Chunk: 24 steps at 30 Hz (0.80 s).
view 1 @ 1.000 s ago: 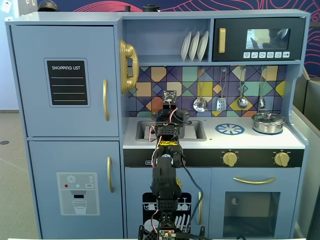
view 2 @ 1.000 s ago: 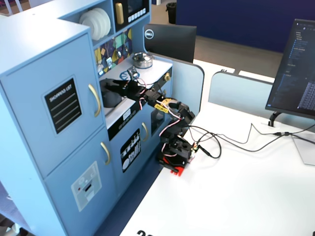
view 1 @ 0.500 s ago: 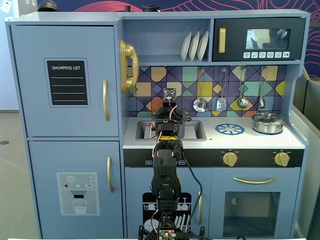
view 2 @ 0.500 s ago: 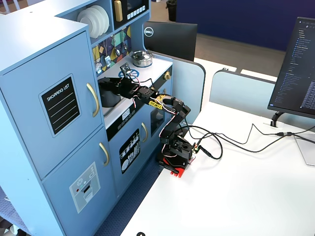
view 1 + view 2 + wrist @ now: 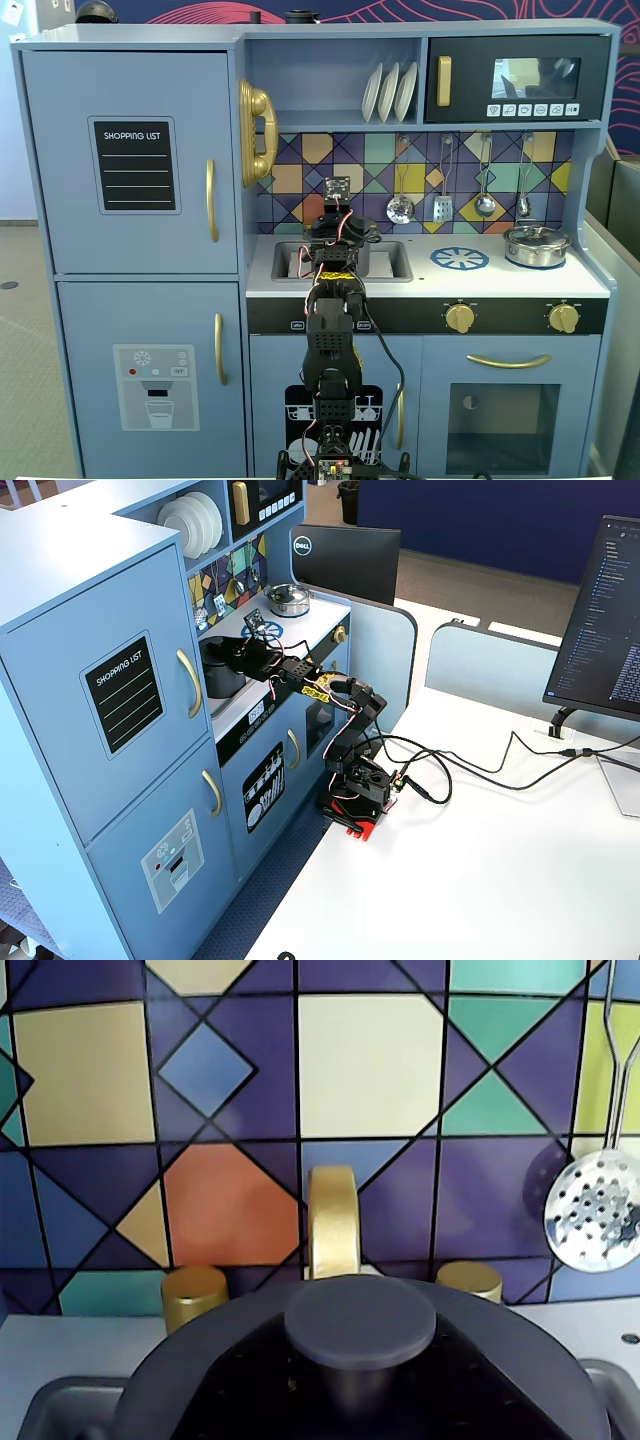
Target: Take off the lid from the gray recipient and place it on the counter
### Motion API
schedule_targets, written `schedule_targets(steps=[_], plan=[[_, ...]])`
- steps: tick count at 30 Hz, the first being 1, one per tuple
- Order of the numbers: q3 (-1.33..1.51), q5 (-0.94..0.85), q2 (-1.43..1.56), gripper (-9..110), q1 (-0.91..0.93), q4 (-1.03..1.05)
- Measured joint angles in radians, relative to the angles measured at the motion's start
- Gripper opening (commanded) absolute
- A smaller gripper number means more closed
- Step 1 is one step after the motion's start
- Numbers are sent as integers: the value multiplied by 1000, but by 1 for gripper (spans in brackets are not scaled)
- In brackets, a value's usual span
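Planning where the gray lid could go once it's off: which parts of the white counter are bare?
The counter is bare along its front edge and in the strip between the sink and the burner print. The sink is crowded by the arm and gray pot; the silver pan fills the right rear corner.

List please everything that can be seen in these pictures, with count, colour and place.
lid: 1, dark gray, on the gray pot, close under the wrist camera
gray pot: 1, dark gray, in the sink area of the counter
counter: 1, white, with sink and blue burner print
silver pan: 1, shiny, lidded, right end of counter
plates: 3, white, upper shelf
hanging utensils: 4, silver, on the tiled wall
faucet: 1, gold, behind the sink
toy phone: 1, gold, beside the fridge
monitor: 1, black, on the right desk
arm: 1, black, reaching to the pot
pincer: 1, black, at the pot; whether open or shut cannot be told
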Motion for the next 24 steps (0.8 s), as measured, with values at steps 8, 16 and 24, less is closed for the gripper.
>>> schedule_targets(steps=[8, 16, 24], plan=[[0, -17, 0, 0, 3, -23], [-54, -17, 0, 0, 51, -23], [-121, -8, 8, 0, 156, -5]])
